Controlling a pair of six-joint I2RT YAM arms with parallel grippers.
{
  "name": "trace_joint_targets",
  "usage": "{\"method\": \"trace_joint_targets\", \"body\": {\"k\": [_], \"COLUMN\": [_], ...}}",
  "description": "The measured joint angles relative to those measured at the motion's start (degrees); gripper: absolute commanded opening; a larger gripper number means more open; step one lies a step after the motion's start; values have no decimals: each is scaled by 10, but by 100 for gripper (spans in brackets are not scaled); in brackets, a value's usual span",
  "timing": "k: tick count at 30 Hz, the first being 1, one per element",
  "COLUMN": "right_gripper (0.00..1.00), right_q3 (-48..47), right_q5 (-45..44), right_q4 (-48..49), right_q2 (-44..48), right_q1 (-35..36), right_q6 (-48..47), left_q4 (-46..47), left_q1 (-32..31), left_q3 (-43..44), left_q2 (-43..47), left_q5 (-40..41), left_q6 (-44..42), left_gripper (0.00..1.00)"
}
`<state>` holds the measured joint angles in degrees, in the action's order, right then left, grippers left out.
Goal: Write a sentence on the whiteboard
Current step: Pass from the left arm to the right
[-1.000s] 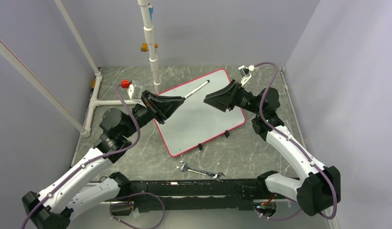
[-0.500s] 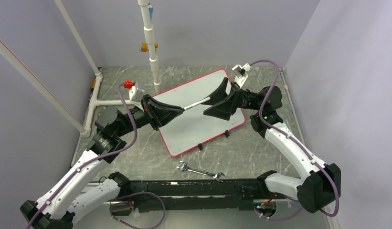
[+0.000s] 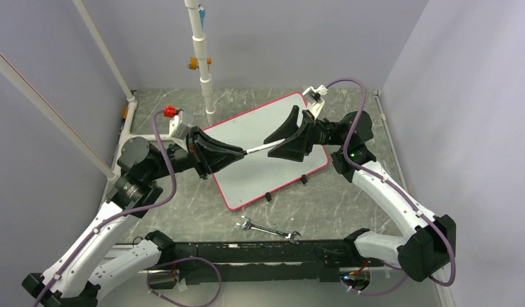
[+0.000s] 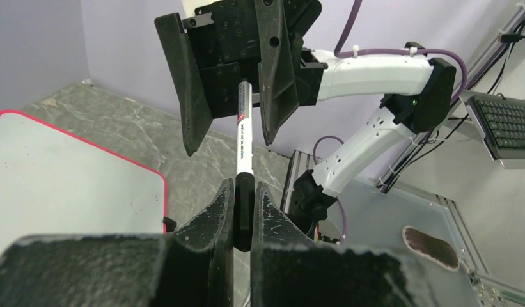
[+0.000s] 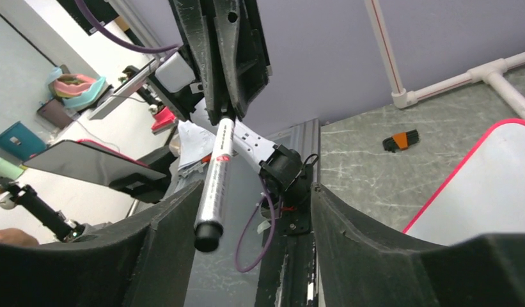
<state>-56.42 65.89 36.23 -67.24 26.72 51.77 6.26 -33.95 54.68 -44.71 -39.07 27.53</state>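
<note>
Jaws of the left gripper [image 3: 243,152] were clamped on the black end of a white-barrelled marker [image 3: 259,148], holding it in the air above the whiteboard [image 3: 272,176]. The whiteboard lay flat and askew on the grey marbled bench [image 3: 183,211], toward its middle. The right gripper [image 3: 280,137] faced the left one with jaws apart, one on either side of the marker's other end, not closed on it. A wrench [image 3: 269,229] lay by the bench's near edge, apart from the whiteboard.
</note>
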Motion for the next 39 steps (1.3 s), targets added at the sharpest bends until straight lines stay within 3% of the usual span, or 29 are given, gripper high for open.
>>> {"method": "trace_joint_targets", "body": {"k": [8,39], "right_gripper": [45,37], "right_q3": [-14,-35], "right_q5": [4,-13], "right_q4": [-41,-58], "right_q2": [-1,-24], "right_q1": [22,52], "right_q6": [-39,-62], "left_q4": [-85,-66], "left_q1": [0,0], "left_q3": [52,42], "left_q2": [-35,-43], "left_q5": [-17,-27], "left_q6": [-41,-53], "left_gripper": [0,0]}}
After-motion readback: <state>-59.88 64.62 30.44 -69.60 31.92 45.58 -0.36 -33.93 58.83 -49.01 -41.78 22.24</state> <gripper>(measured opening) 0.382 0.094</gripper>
